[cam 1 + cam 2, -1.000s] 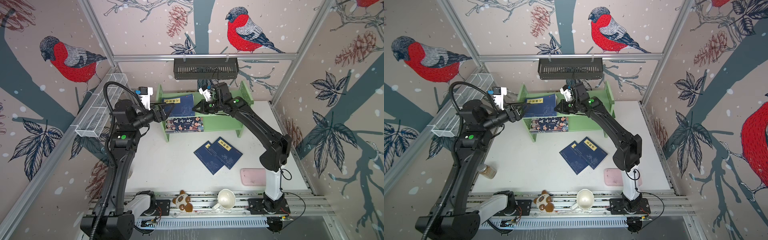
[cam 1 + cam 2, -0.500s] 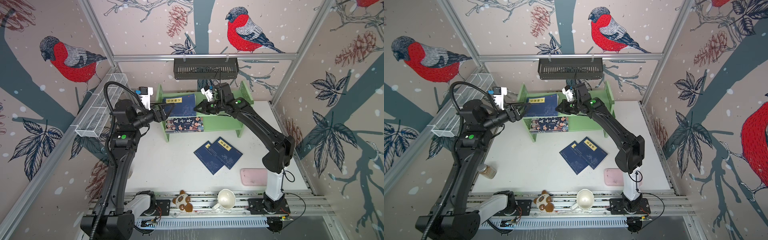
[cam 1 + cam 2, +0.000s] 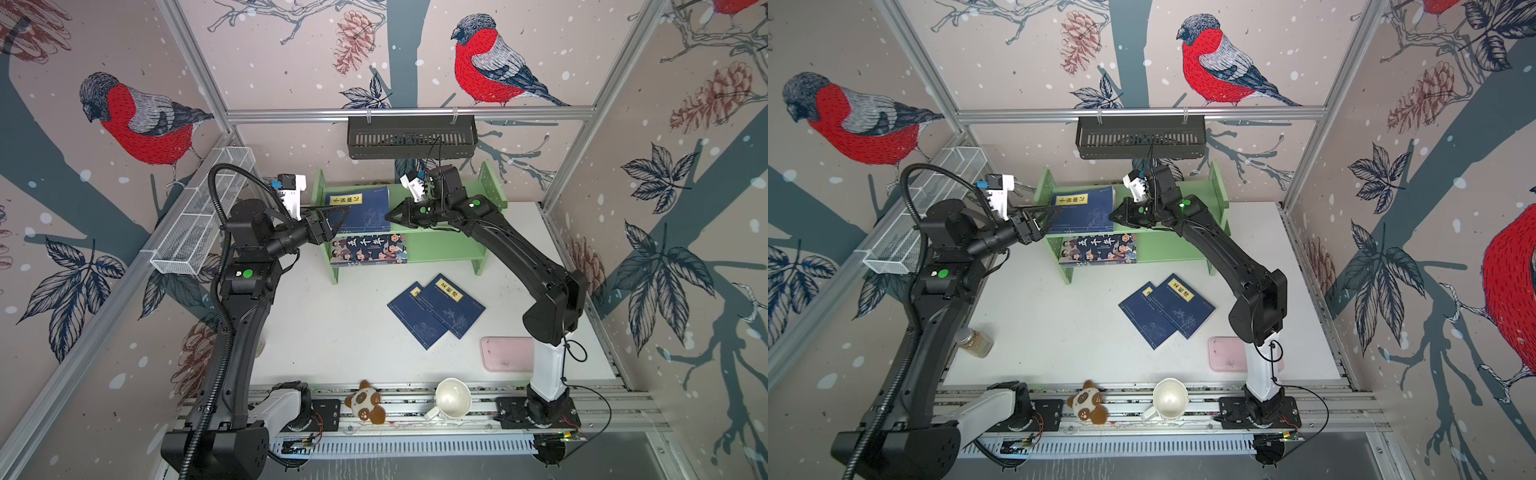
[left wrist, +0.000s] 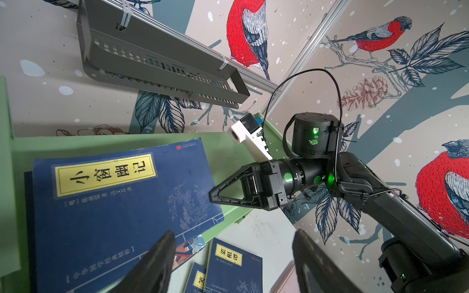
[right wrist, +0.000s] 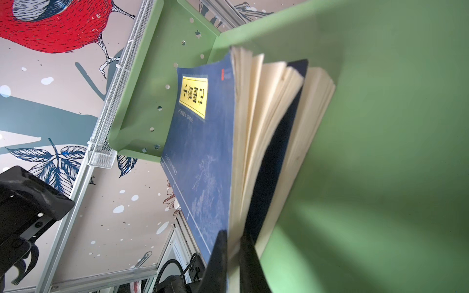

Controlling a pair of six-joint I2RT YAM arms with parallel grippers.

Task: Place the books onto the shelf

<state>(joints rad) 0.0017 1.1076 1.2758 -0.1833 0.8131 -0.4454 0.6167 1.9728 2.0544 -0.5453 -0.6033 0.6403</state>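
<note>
The light green shelf (image 3: 449, 245) stands at the back of the table. On its upper tier a navy book (image 3: 361, 210) rests on a second navy book (image 5: 276, 142), with its pages fanned. My right gripper (image 5: 234, 234) is shut on the page edge of the top navy book, at that book's right side (image 3: 390, 216). My left gripper (image 4: 233, 261) is open and empty just off the book's left front corner (image 3: 332, 216). The cartoon book (image 3: 368, 249) lies on the lower tier. Two more navy books (image 3: 436, 309) overlap on the table in front of the shelf.
A black slotted basket (image 3: 411, 137) hangs on the back wall above the shelf. A white wire basket (image 3: 203, 216) runs along the left wall. A pink tray (image 3: 505, 353), a white mug (image 3: 453, 399) and a panda toy (image 3: 365, 405) sit near the front, and a jar (image 3: 973, 343) at front left.
The right arm's elbow has drifted slightly. Both grippers and the books hold their places.
</note>
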